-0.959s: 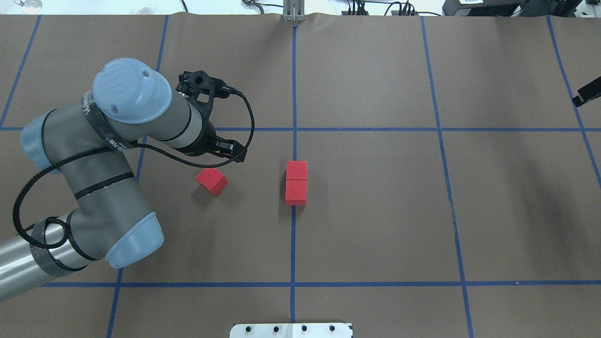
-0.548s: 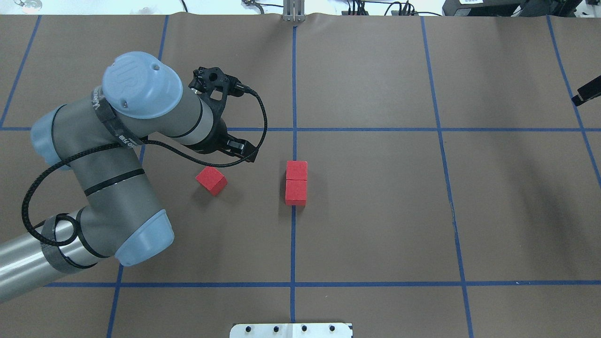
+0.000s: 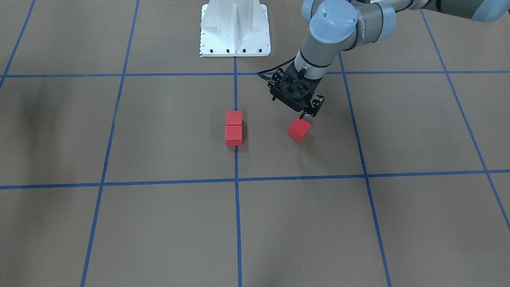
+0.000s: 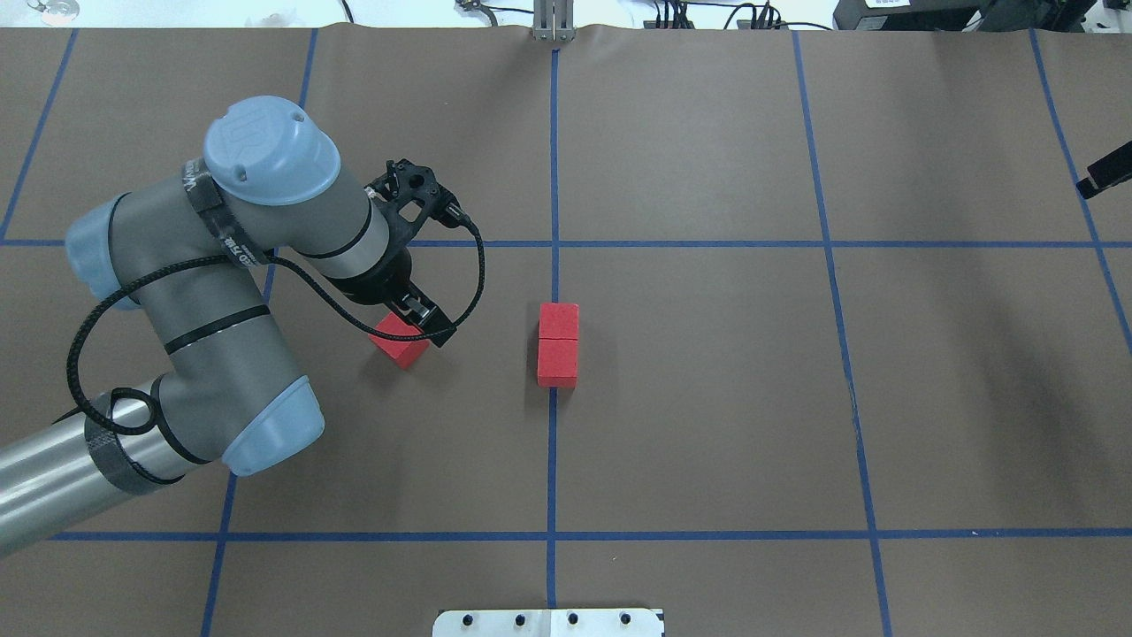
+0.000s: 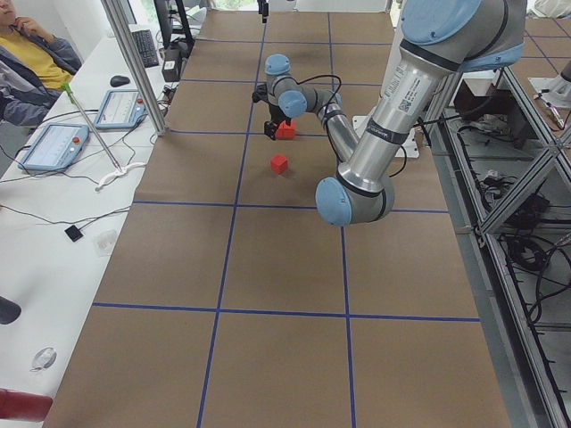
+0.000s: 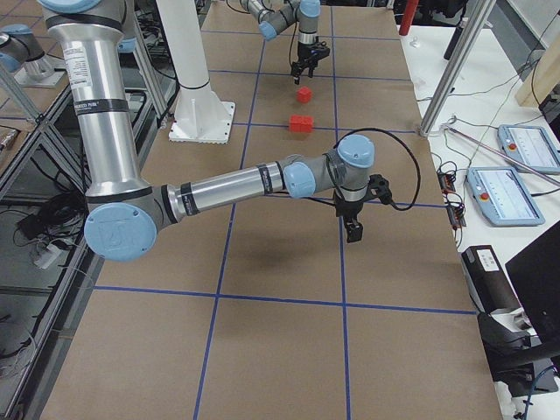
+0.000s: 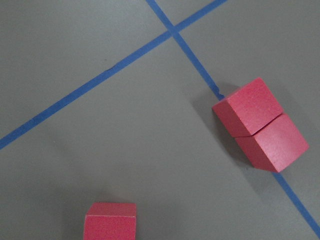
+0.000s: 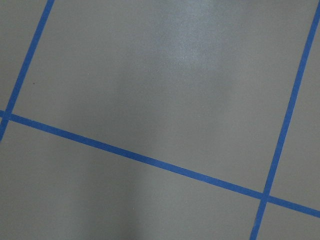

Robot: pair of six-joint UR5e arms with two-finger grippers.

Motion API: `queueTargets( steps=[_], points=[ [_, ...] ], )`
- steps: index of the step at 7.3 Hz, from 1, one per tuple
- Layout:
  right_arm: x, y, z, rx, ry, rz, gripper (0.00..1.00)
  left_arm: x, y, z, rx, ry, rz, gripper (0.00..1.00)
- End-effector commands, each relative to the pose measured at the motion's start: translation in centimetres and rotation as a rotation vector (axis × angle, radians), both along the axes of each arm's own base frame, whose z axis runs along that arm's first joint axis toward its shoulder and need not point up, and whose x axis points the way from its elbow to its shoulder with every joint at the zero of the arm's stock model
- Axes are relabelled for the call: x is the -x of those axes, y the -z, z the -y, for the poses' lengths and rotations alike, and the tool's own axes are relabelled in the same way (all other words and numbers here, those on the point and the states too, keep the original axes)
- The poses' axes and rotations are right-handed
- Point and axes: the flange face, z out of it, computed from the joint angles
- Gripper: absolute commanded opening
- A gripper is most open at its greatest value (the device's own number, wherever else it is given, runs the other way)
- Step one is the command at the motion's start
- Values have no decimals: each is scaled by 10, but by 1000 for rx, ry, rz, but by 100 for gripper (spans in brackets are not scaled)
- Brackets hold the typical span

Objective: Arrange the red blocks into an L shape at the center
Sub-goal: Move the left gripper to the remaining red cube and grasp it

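Observed 2 red blocks (image 4: pixel 558 345) touching in a row on a blue tape line (image 4: pixel 552 460) at center of the brown floor (image 4: pixel 707 380). Observed 3rd red block (image 4: pixel 400 348) apart, skewed, directly beneath left gripper (image 4: pixel 426 324). Observed fingers wide open for left gripper. Could not tell finger spacing for right gripper (image 6: pixel 353 231).

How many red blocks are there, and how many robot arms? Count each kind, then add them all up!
Red blocks: 3, a touching pair on the blue line and a lone block off to the side
Robot arms: 2, the left arm and the right arm
Total: 5
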Motion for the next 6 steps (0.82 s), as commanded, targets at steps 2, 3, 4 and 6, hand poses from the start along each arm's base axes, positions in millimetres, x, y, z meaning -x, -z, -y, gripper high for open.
queueTargets(
  steps=[2, 3, 4, 6],
  points=[
    [0, -1, 0, 4, 0, -1, 100, -9, -31, 17, 1, -4, 66, 98],
    [0, -1, 0, 4, 0, -1, 100, -10, -39, 23, -16, 32, 101, 99],
    [0, -1, 0, 4, 0, -1, 100, -13, -47, 26, -8, 37, 117, 99],
    [0, -2, 0, 5, 0, -2, 100, -24, -57, 25, 34, 51, 130, 99]
  ],
)
